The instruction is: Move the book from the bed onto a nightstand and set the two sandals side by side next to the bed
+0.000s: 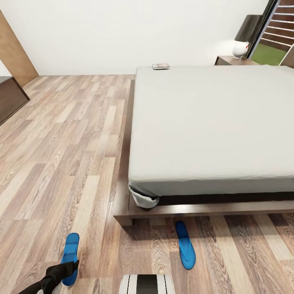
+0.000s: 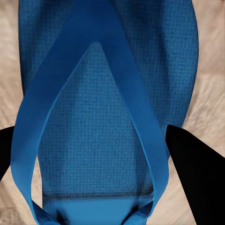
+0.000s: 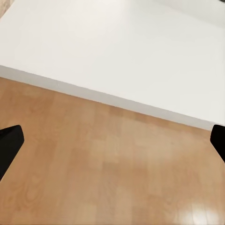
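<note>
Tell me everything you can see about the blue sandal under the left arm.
The left sandal is a flat, bright blue flip-flop with an elongated oval sole of woven-looking texture and a smooth V-shaped strap. It is held off the wood plank floor, apart from the bed. The left end effector grips it, fingers straddling the strap.

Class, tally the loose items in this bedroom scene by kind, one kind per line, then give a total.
Blue sandals: 2, one in the left gripper at, one by the bed's foot
Books: 1, at the bed's far corner
Lamps: 1, on the nightstand
Total: 4
</note>
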Available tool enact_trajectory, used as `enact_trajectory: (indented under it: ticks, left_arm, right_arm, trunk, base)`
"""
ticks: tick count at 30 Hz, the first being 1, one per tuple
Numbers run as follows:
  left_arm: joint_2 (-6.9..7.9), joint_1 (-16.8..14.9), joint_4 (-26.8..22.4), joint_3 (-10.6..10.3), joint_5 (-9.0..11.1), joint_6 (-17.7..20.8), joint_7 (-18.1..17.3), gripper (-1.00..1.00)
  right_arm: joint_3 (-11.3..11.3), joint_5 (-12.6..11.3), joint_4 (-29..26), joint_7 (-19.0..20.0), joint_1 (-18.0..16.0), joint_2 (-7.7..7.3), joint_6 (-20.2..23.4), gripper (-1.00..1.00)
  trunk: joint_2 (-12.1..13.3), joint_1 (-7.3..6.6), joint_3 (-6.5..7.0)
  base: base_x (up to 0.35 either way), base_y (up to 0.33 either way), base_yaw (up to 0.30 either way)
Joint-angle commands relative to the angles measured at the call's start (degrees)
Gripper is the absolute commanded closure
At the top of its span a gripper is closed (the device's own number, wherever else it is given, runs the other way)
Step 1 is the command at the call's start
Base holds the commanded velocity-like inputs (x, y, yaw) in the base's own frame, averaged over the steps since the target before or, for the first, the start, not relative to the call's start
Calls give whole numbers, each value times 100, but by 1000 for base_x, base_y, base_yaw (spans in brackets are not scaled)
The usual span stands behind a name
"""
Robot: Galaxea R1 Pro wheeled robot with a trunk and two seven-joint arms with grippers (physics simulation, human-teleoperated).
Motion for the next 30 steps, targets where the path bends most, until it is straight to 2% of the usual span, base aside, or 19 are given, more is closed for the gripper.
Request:
enact_trajectory:
  ticks: [1,11,30]
  left_arm:
    - [2,-1,-7,-36,-19,10,-26,100]
    - [-1,-1,-6,-34,-19,10,-26,100]
    - [-3,-1,-18,-43,-19,10,-26,100]
  right_arm:
    - [19,-20,5,-9,-2,-1,-10,-100]
    - [21,-20,0,-9,-2,-1,-10,-100]
    - [21,-14,-3,-9,-2,-1,-10,-100]
  trunk:
    - [-1,-1,-3]
    - [-1,-1,-3]
    - [-1,-1,-3]
  base:
    - [0,-55,0]
    - [-111,-133,0]
    - [-77,-43,0]
